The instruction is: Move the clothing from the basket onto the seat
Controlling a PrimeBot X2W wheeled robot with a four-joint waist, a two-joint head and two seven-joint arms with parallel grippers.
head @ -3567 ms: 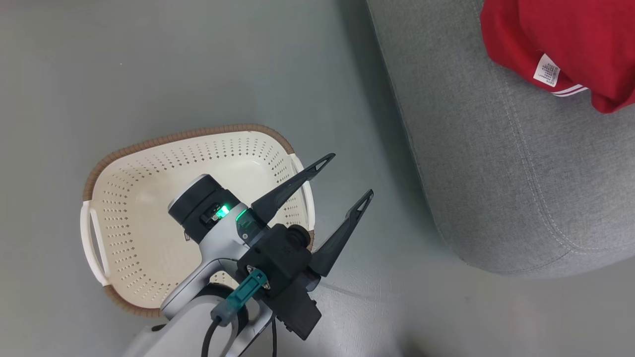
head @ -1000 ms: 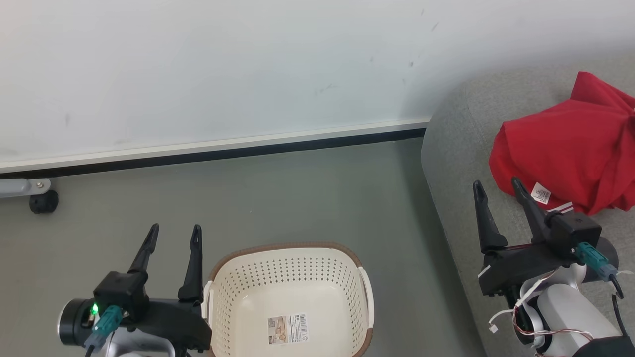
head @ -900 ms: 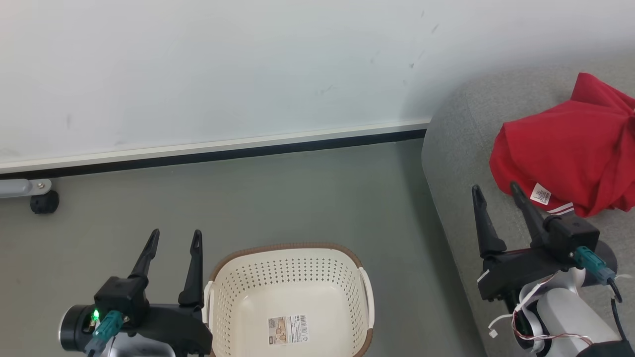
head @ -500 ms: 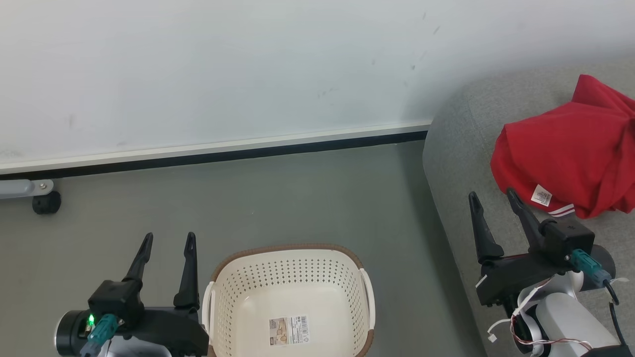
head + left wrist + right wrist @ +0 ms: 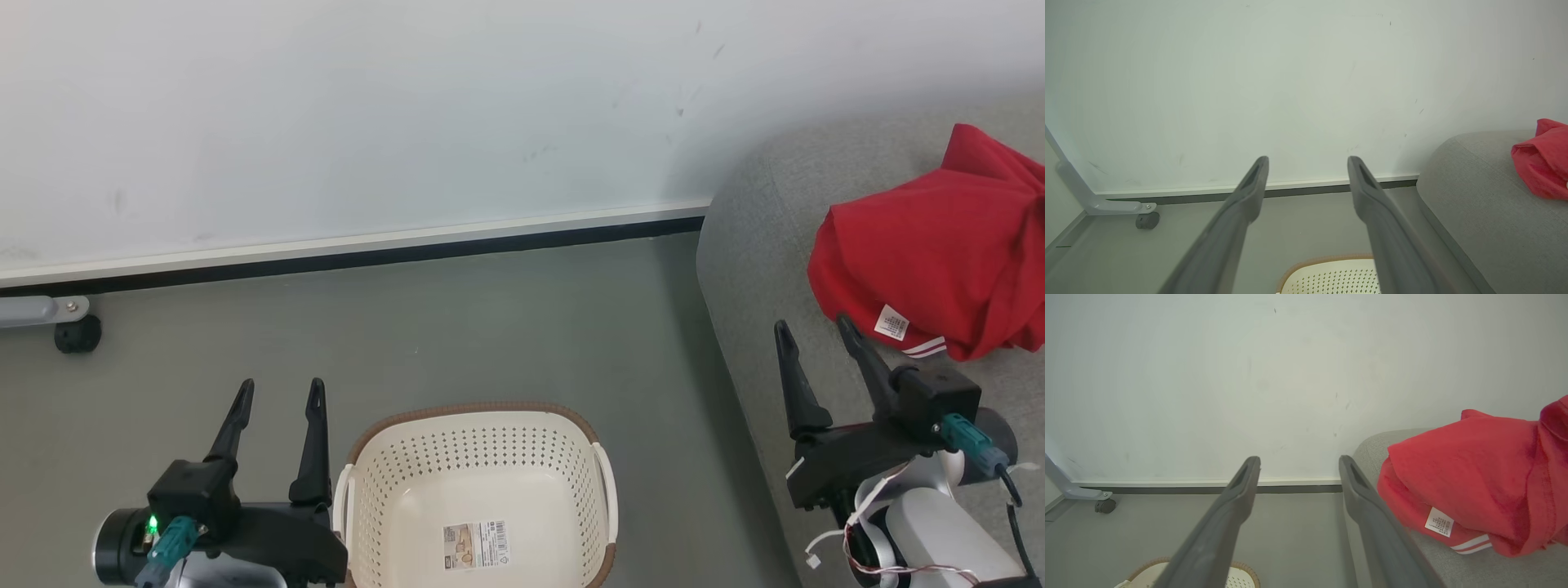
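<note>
Clothing (image 5: 931, 253) lies on the seat (image 5: 751, 245) at two o'clock, basket (image 5: 482, 445) at six; left gripper (image 5: 281, 384) and right gripper (image 5: 812, 322) both spread wide

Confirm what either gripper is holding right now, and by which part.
Nothing is held. The left gripper and the right gripper both stand open and empty; the clothing lies free on the seat.

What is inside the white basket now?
A barcode sticker lies on the floor of the basket; no fabric there. Its near end is out of frame. The red clothing rests on the grey seat.
</note>
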